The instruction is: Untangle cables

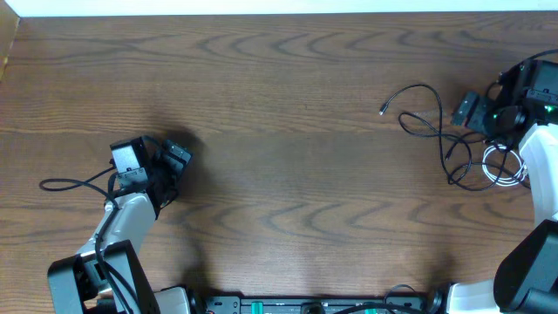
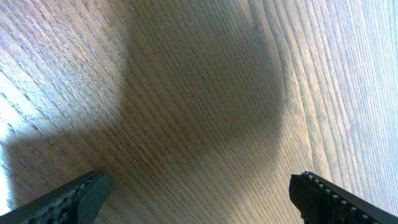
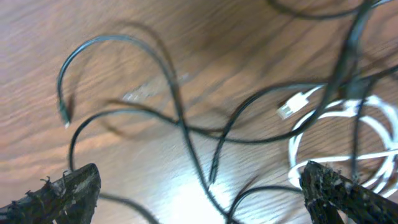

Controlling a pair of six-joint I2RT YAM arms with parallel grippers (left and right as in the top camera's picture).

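My left pincer [image 1: 173, 160] hangs over the left part of the wooden desk [image 1: 288, 70], well apart from the tangle. From my left wrist I see its two fingers [image 2: 74, 198] spread wide at the lower corners of the view, with only bare wood grain and a broad shadow [image 2: 205, 93] between them; it grips nothing. A thin black lead [image 1: 63, 183] runs from that arm out to the left across the wood.

The cables lie at the far right of the desk, beside and partly under my right arm. The black cable [image 1: 425, 120] wanders in loose open loops, and its free end [image 1: 382, 110] reaches toward the middle of the desk. The white cable [image 1: 504, 166] sits in a tighter coil nearer my base, its right side just clear of the arm.

My right pincer [image 1: 472, 108] is at the upper edge of this heap. From the right wrist its fingertips [image 3: 71, 190] stand wide apart and pinch nothing; the cables lie on the wood beyond them. In that view black strands cross the white coil on the right. A white plug [image 3: 289, 107] rests on bare wood just left of the coil. The picture is blurred, so I cannot tell which strand lies on top at each crossing.
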